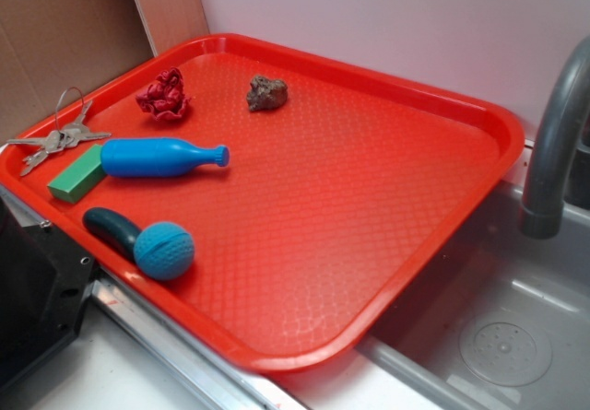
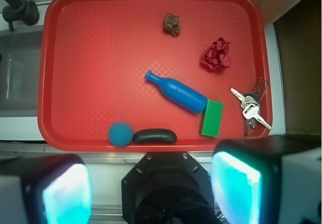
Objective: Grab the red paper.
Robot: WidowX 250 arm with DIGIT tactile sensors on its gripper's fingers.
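Red paper [image 2: 216,55] sits crumpled near the tray's [image 2: 100,43] far right corner in the wrist view, apart from the rock [image 2: 171,24] and above the keys [image 2: 251,108]. Claw [image 2: 151,189] hangs spread wide, pinching nothing, well short of it.

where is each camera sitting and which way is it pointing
exterior: off to one side of the red tray, raised, looking obliquely down across it toward the wall, sink and faucet at right; no gripper shows.
wrist: on the arm, high above the tray's near edge, looking almost straight down; the gripper with its two pads apart fills the bottom.
shared: red paper, rock, blue bottle, keys, green block, blue ball.
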